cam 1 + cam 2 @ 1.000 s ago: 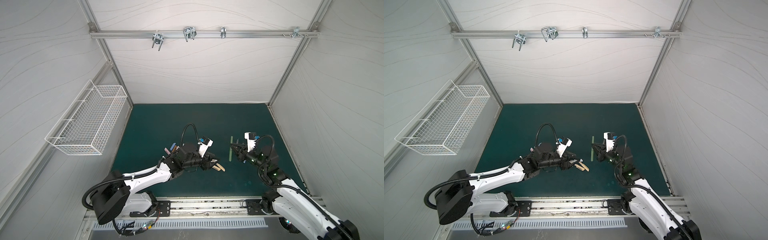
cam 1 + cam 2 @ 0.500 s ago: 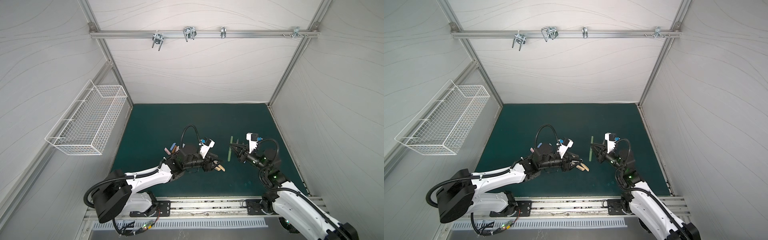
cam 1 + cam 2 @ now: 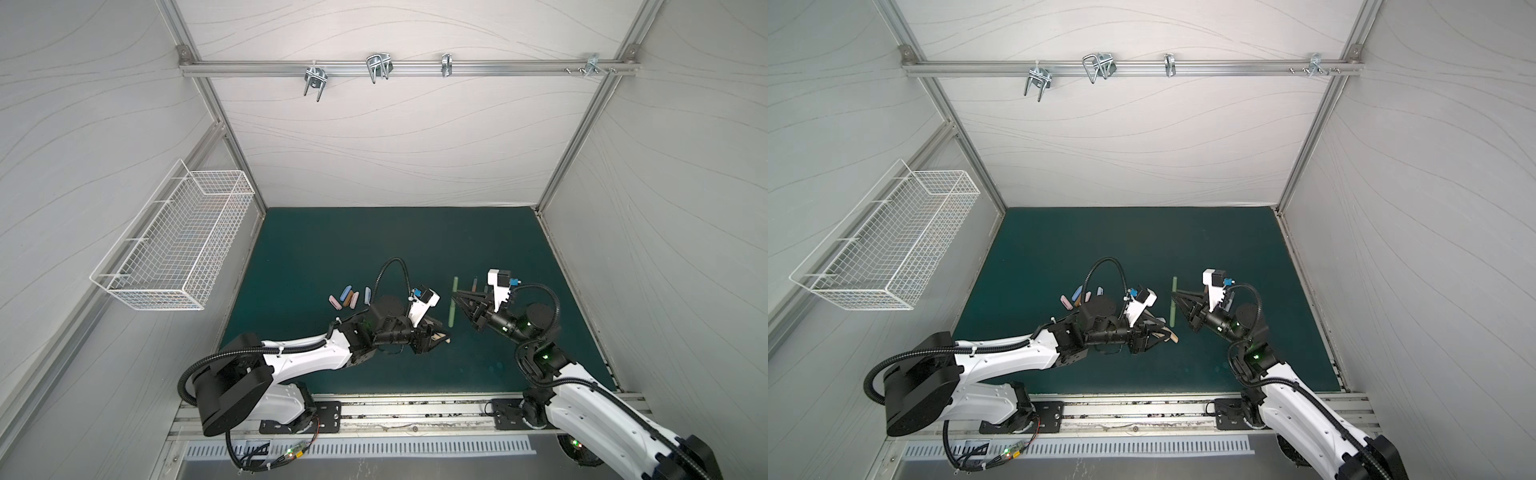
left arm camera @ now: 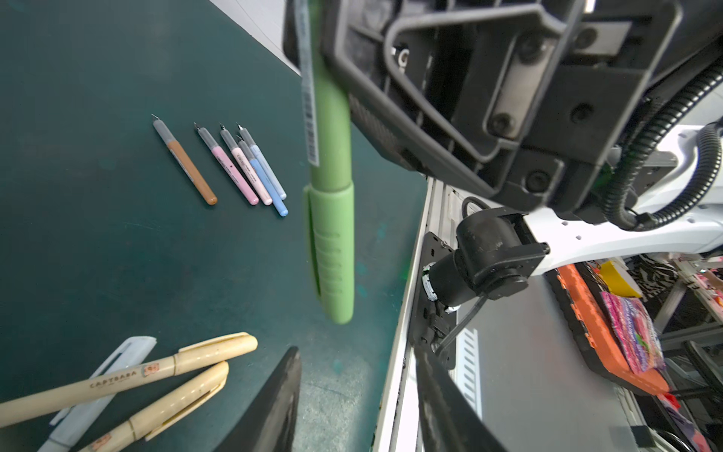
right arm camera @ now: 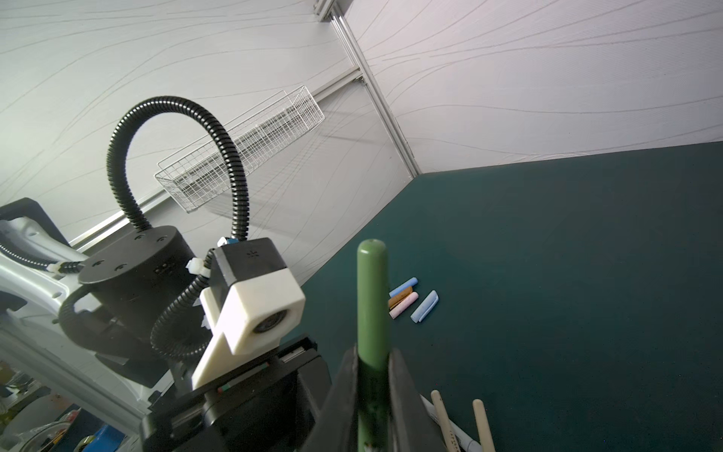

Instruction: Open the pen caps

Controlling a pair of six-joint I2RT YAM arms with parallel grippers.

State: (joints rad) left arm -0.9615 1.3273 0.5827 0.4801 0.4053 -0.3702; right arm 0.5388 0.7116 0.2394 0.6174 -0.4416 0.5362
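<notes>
White wire forms the basket (image 3: 174,245) on the left wall, hanging above the dark green mat (image 3: 374,241). Move right along the mat and you find five loose caps (image 3: 347,298) lying close together: pink, blue, brown and pink, with another blue one set slightly apart.

Next comes your left claw (image 4: 356,411), low over the mat near the front. Its jaws stand partly apart with nothing between them. Beside it lie two tan pens (image 4: 129,375), caps on, and a pale pen (image 4: 98,387) passing under one of them.

Just right of that claw, the green pen (image 3: 454,301) is held off the mat, lengthwise front to back. Its green cap (image 4: 332,254) is still on, at the end nearest the front. The cap's tip sits close to the left claw's gap without being inside it.

Your right claw (image 5: 373,387) is clamped tight around the pen's barrel, and the bare end sticks out past the fingers (image 5: 403,391) toward the back wall.

Farther right, mostly hidden by that claw in both top views, five uncapped pens (image 4: 250,168) lie on the mat. One is brown, two are pink and two are blue, with their tips all pointing the same way.
</notes>
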